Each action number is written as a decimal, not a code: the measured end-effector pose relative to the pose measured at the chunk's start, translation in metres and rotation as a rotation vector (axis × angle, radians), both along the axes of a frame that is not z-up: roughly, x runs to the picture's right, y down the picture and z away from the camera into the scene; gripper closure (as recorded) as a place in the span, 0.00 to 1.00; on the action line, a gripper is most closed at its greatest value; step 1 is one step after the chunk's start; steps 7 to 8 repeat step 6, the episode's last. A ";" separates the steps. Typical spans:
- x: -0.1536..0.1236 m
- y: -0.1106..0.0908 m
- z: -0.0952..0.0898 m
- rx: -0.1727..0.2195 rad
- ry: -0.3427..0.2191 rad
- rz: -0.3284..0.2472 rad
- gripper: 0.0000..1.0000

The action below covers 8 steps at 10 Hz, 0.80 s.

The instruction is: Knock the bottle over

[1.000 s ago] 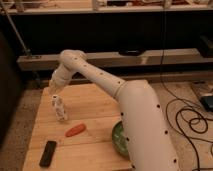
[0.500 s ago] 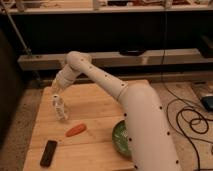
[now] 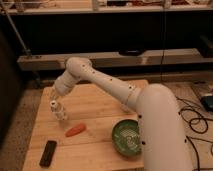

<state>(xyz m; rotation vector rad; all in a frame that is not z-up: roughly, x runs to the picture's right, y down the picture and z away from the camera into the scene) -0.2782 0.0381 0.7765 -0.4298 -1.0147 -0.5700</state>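
Observation:
The bottle (image 3: 59,111) is small and clear with a white cap. It stands on the left part of the wooden table (image 3: 100,107), leaning a little with its cap toward the upper left. My gripper (image 3: 54,97) is just above and behind the cap, at the end of the white arm (image 3: 107,85) that reaches in from the right. It seems to touch the top of the bottle.
An orange carrot (image 3: 75,130) lies in front of the bottle. A black remote (image 3: 48,153) lies near the table's front left corner. A green bowl (image 3: 126,136) sits front right, beside my arm. Dark shelves stand behind the table.
The arm has shifted a little and the gripper has stayed at about the same height. The bottle still leans a little and sits in about the same place.

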 end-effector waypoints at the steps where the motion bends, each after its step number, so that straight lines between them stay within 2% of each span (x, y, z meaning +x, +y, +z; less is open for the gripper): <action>1: 0.006 0.000 -0.002 0.007 0.007 -0.003 0.89; 5: 0.009 0.014 -0.021 0.011 0.008 -0.016 0.89; 8: 0.012 0.014 -0.021 0.012 0.009 -0.022 0.89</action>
